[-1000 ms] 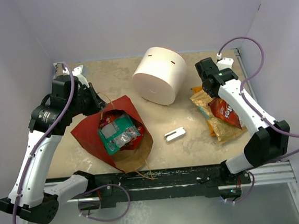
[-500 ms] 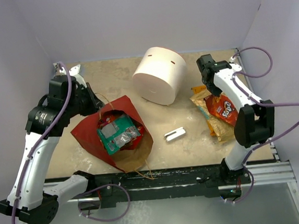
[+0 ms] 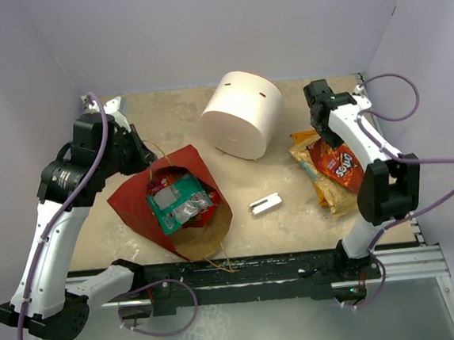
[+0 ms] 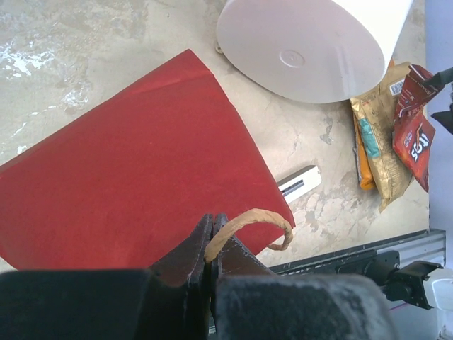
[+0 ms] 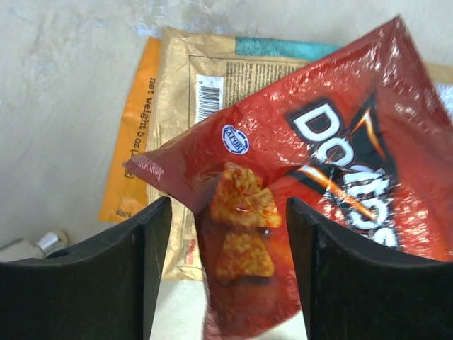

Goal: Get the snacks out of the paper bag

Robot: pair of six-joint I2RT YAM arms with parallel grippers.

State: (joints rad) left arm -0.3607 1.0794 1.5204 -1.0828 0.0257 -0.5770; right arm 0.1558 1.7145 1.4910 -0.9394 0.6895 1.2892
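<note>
Right gripper (image 5: 226,204) gapes over snacks (image 5: 340,177) (paper bag (image 4: 127,177) pinched)

The left arm (image 3: 49,245) and right arm (image 3: 365,136) are each built from white moulded links joined by black cylindrical joint housings. A purple cable (image 3: 441,160) is routed outside each arm in loose loops. Both bases are fixed to a black rail (image 3: 244,273), with an aluminium extrusion (image 3: 414,259) behind it. The jaws are matte black with rounded edges.
</note>
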